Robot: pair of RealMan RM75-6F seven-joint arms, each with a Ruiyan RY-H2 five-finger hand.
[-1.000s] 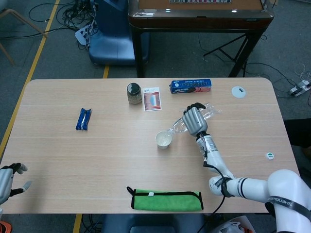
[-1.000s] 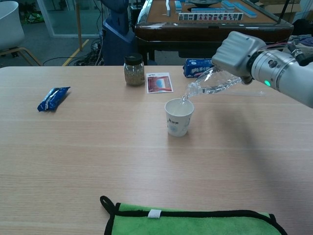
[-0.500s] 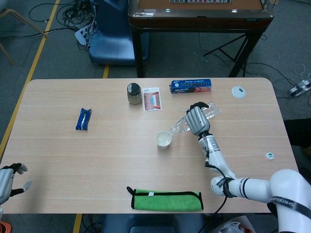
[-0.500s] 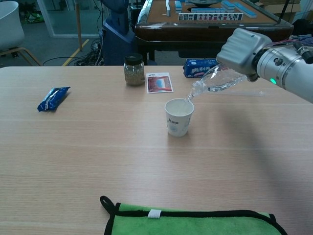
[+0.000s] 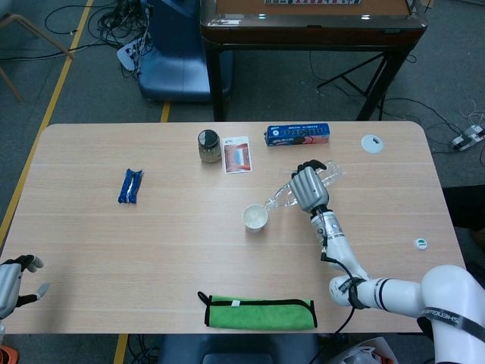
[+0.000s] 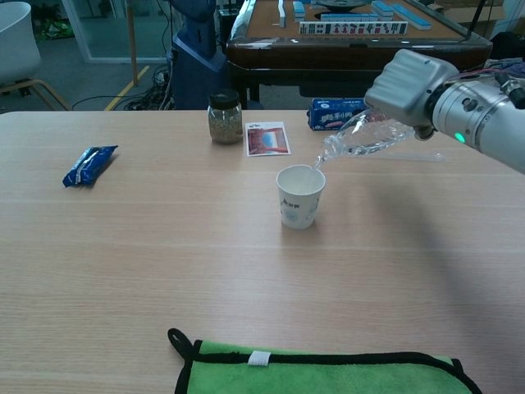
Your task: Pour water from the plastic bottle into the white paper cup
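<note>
A white paper cup stands upright near the table's middle. My right hand grips a clear plastic bottle, tilted with its open mouth down-left, just above the cup's right rim. A thin stream of water runs from the mouth toward the cup. My left hand shows only at the lower left edge of the head view, off the table, holding nothing, fingers apart.
A glass jar, a picture card and a blue box sit behind the cup. A blue packet lies at left. A green cloth lies at the near edge. A white lid and a small cap lie at right.
My right hand has shifted slightly right with the bottle; the bottle's mouth still sits at about the same height above the cup's rim. The left hand has not moved.
</note>
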